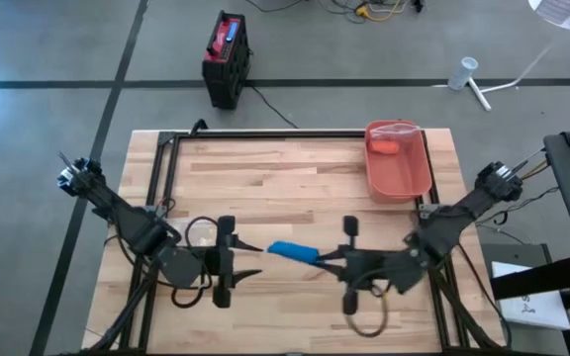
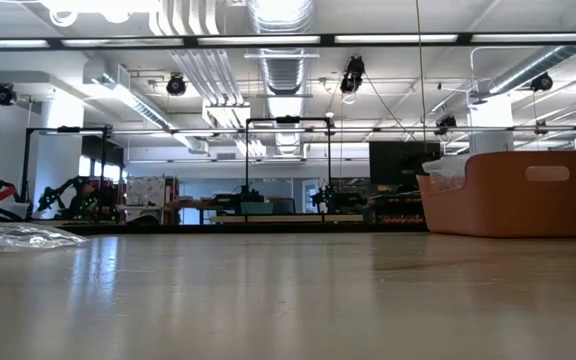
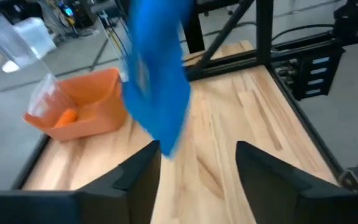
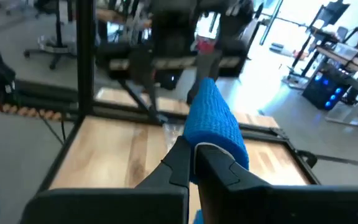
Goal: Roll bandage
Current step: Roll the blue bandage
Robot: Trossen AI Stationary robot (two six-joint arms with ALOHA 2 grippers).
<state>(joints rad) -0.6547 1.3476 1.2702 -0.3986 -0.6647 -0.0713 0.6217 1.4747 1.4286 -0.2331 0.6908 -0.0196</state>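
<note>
The blue bandage (image 1: 290, 251) hangs in the air over the middle of the table's near half, between my two grippers. My right gripper (image 1: 319, 259) is shut on its right end; in the right wrist view the bandage (image 4: 214, 118) runs away from the fingers as a thick roll. My left gripper (image 1: 255, 260) stands open at the bandage's left end. In the left wrist view that end (image 3: 157, 74) hangs blurred just above one finger (image 3: 143, 171); whether they touch does not show. The low view shows neither the bandage nor a gripper. My right gripper pinches the bandage's right end (image 4: 205, 147) between its two shut fingers. The fingers come nearly level from the table's right side and lie along the bandage. The bandage sticks out beyond the fingertips toward the left gripper, lifted clear of the table.
An orange bin (image 1: 410, 170) stands at the table's far right with an orange thing (image 1: 384, 148) inside; it also shows in the low view (image 2: 508, 190). A clear plastic bag (image 2: 18, 235) lies at the low view's left edge. Black frame rails (image 1: 161, 168) run along the table's sides.
</note>
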